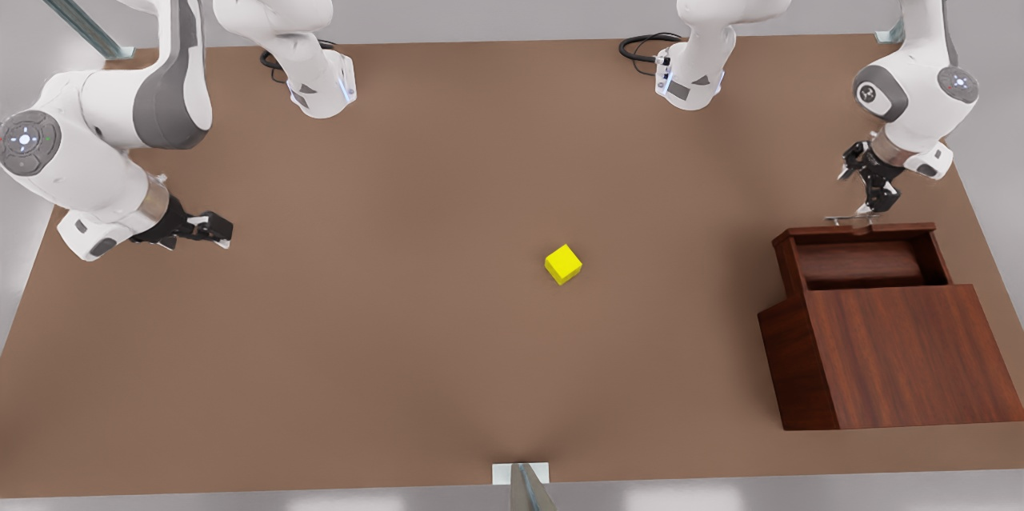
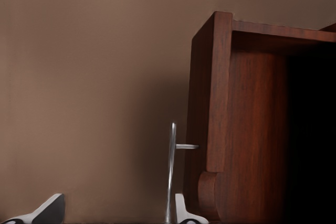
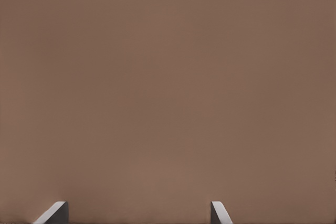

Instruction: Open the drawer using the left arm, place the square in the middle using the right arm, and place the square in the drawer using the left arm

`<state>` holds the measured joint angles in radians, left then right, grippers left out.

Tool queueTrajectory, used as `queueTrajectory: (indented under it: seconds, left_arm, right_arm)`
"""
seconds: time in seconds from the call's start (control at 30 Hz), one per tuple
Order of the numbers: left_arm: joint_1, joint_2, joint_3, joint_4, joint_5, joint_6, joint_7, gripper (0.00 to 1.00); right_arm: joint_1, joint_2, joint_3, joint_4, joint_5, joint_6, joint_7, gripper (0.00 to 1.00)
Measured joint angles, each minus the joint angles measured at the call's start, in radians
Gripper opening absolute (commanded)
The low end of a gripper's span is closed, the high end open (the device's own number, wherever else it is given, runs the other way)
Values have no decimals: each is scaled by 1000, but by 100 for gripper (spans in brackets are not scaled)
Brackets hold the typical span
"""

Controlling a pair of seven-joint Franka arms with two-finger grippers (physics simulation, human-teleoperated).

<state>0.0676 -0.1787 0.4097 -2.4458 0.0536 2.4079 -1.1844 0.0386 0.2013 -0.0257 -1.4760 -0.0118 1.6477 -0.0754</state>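
Nearest the front camera stands the slant-sided wooden cabinet [image 1: 904,351] on the front view's right, its grain dark reddish-brown. Its drawer [image 1: 864,255] is pulled out toward the far side, showing a shallow hollow with nothing in it. At the drawer's far edge sits the silver bar handle [image 1: 848,218].

Just at that handle hangs the left gripper [image 1: 868,207], pointing down, on the arm at the front view's right. In the left wrist view the handle [image 2: 171,171] runs between the two pale fingertips [image 2: 50,211], close by one of them; the jaws stand wide, not closed on the bar.

On the bare brown tabletop [image 1: 400,319], roughly in the middle, rests the square [image 1: 563,264], a small bright yellow cube, well apart from both grippers and from the cabinet.

At the front view's left the right gripper [image 1: 216,229] waits high over the tabletop, pointing toward the middle. Its wrist view shows the fingertips [image 3: 220,213] set wide apart over plain brown surface, holding nothing.
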Motion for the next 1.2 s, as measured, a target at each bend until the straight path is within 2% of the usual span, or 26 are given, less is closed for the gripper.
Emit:
queueTrajectory:
  seconds: [0.03,0.1,0.13,0.23,0.27,0.3,0.4,0.57,0.63,0.7,0.77,0.93,1.2]
  left_arm:
    - [-39,-21,0,90,18,-151,33,100]
    - [-126,27,-11,249,37,-269,202,100]
    - [-187,99,-14,350,28,-316,312,100]
    - [-388,391,-8,787,-61,-520,590,100]
    - [-448,469,-55,916,-81,-584,591,100]
    - [-445,527,-167,1010,-95,-591,588,100]
    - [-444,682,-427,1131,-109,-591,705,100]
    - [-622,786,-466,1116,-61,-546,1129,100]
    - [-638,760,-466,1004,-40,-424,1216,100]
    - [-639,692,-466,804,-12,-220,1256,100]
    - [-656,677,-466,710,17,-111,1256,100]
    - [-678,700,-466,638,48,10,1259,100]
    - [-678,740,-460,622,64,40,1394,100]
  right_arm:
    - [-44,24,1,12,-2,8,-12,100]
    - [-61,33,1,34,-5,-2,-55,100]
    - [-66,32,2,34,-5,4,-57,100]
    - [-94,39,3,88,11,7,-42,100]
    - [-90,37,3,88,12,6,-43,100]
    - [-84,28,3,90,12,4,-43,100]
    - [-92,34,3,105,12,4,-43,100]
    - [-88,30,3,106,3,1,-44,100]
    - [-79,27,4,111,1,1,-43,100]
    - [-90,32,4,124,9,3,-43,100]
    - [-88,32,4,125,10,6,-43,100]
    - [-89,30,4,125,7,4,-43,100]
    - [-90,32,4,125,9,6,-43,100]
